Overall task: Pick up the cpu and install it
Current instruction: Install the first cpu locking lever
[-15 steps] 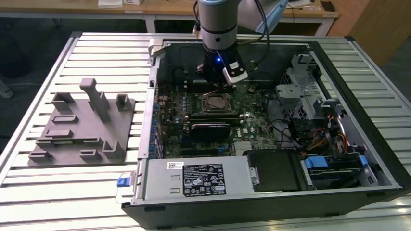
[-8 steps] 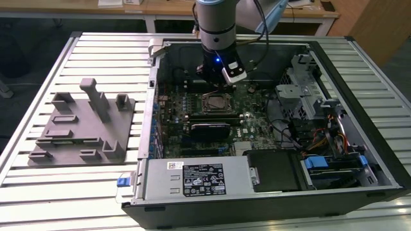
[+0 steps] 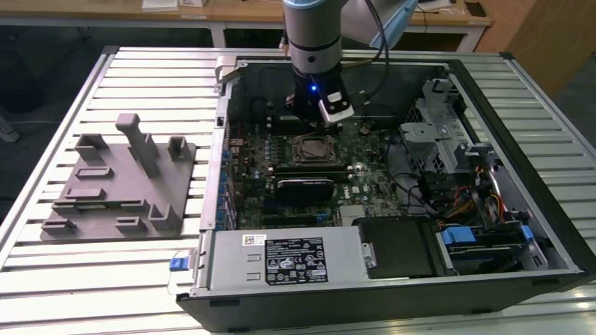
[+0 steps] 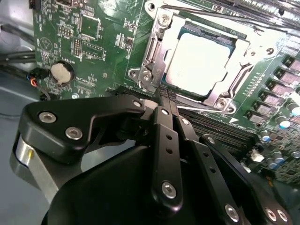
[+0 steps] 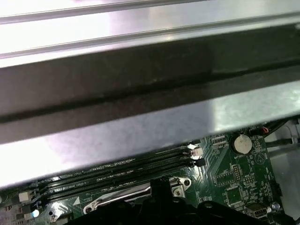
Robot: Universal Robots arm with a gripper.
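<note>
The black, multi-link metal gripper [image 4: 161,101] on the grey arm hangs inside the open black computer case [image 3: 521,230], just over the green motherboard [image 3: 373,185]; in the second wrist view its linkage bars converge to a point with no visible gap, so the fingers look drawn together and empty, holding nothing that I can see. The cpu [image 4: 199,63], a small flat square chip with a pale silver metal top, already lies in the black square socket with its bright metal frame [image 4: 152,61], just beyond the fingertips and apart from them, with the socket's near edge between. The risks, as I judge them: the frame appears to sit around the chip, but whether it is fully latched cannot be told, and a chip resting slightly askew could bend the socket contacts if pressed. The fingertips also hover close to the frame's corner and the dark memory slots [image 4: 220,129], so a small sideways drift could scrape them. The grey plastic fixture block [image 3: 121,185] rests well apart on the ribbed metal table [image 3: 56,279].
</note>
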